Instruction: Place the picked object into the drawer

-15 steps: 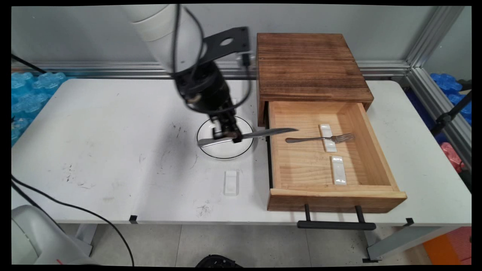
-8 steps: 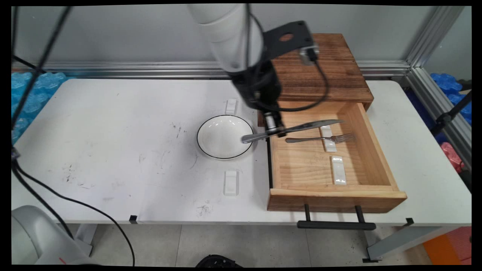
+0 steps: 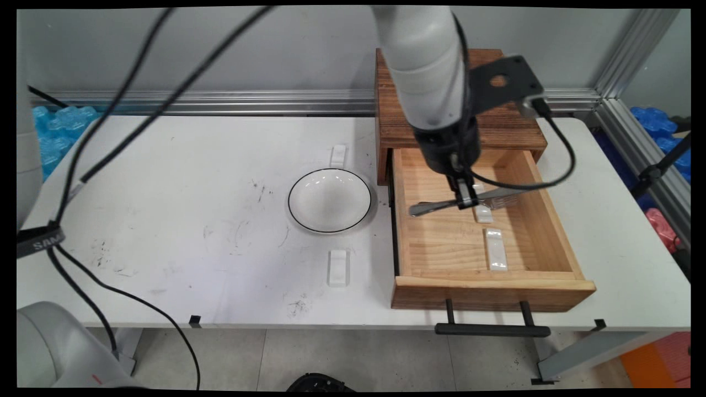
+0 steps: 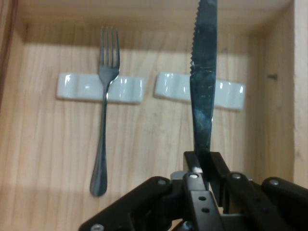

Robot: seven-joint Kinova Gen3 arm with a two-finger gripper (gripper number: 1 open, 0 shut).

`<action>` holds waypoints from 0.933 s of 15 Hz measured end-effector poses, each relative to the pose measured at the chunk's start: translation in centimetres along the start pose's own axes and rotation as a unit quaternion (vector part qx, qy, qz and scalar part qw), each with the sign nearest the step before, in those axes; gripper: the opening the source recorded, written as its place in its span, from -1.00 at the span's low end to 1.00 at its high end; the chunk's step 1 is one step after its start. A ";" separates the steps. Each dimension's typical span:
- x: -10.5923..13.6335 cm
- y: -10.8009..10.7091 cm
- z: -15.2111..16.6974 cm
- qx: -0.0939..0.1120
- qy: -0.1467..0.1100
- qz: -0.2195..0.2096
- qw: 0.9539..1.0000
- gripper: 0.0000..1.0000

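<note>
White table, open wooden drawer (image 3: 485, 242): gripper (image 3: 468, 199) clamps knife (image 4: 203, 91) over drawer, blade above free ceramic rest (image 4: 199, 90); fork (image 4: 103, 110) lies on neighbouring rest (image 4: 98, 88); plate (image 3: 330, 199) sits on table left of drawer

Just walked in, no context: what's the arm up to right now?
The gripper is shut on a knife and holds it over the open wooden drawer. In the hand view the blade lies in line with the empty white rest. Beside it a fork lies across the other rest. A white bowl sits on the table left of the drawer, with two more rests nearby.
</note>
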 end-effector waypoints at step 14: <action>0.9 0.2 10.2 0.002 -0.049 0.000 0.999 -1.00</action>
